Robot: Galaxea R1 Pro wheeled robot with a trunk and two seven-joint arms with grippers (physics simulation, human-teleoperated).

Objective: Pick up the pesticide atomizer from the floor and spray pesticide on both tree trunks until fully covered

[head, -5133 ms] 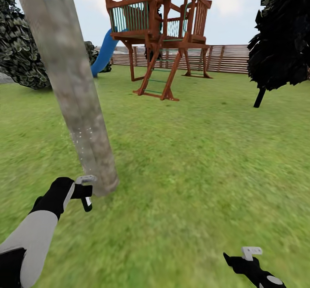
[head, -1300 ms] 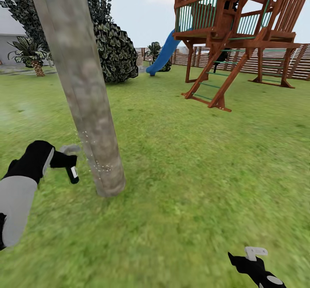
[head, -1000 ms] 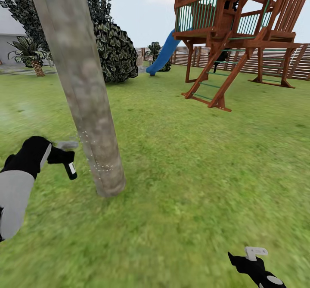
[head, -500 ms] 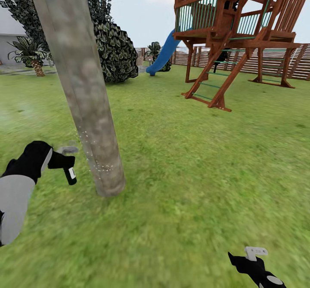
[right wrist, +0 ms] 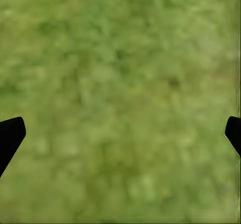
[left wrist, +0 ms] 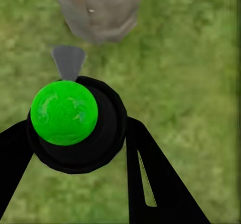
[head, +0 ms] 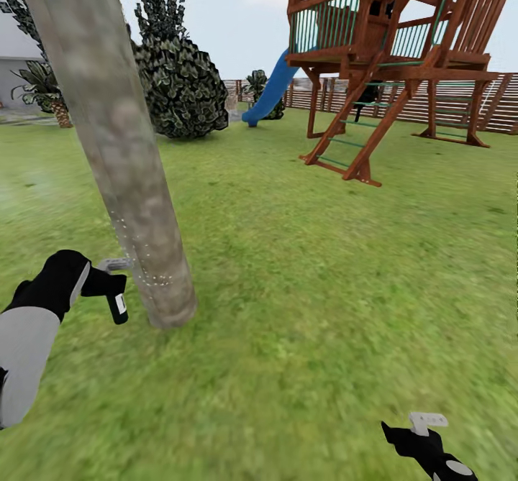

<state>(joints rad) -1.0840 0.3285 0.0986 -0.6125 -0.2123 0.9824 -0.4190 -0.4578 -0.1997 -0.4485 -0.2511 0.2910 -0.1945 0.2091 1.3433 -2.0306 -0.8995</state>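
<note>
Taking the leaning, mottled grey-brown tree trunk [head: 119, 150] as the landmark, the robot's left arm with its grey forearm and black wrist sits low to the trunk's left, and the left tool [head: 108, 288] is pinching the small black pesticide atomizer [head: 117, 303] with the bright green top and white label. The bottle hangs just beside the flared base of the trunk, apart from the bark, with its grey nozzle aimed at it. In the left wrist view the black fingers [left wrist: 150, 179] press against both sides of the round black bottle, whose bright green spot [left wrist: 64, 112] faces the camera, and the trunk's base stands on the grass beyond the nozzle. Tiny white specks dot the lower part of the trunk near the nozzle. Behind the trunk stands a dark, broad-leaved bush [head: 180, 82], and farther right a blue slide [head: 270, 96] comes off a reddish-brown wooden play tower [head: 381, 49] with a ladder. A brown fence of horizontal slats [head: 439, 103] closes the green grass lawn [head: 324, 251] behind the tower. Well to the right of the trunk, low over the grass, is the right tool [head: 421, 438]; in the right wrist view its two black fingertips [right wrist: 10, 136] are spread wide, with bare grass between them.
</note>
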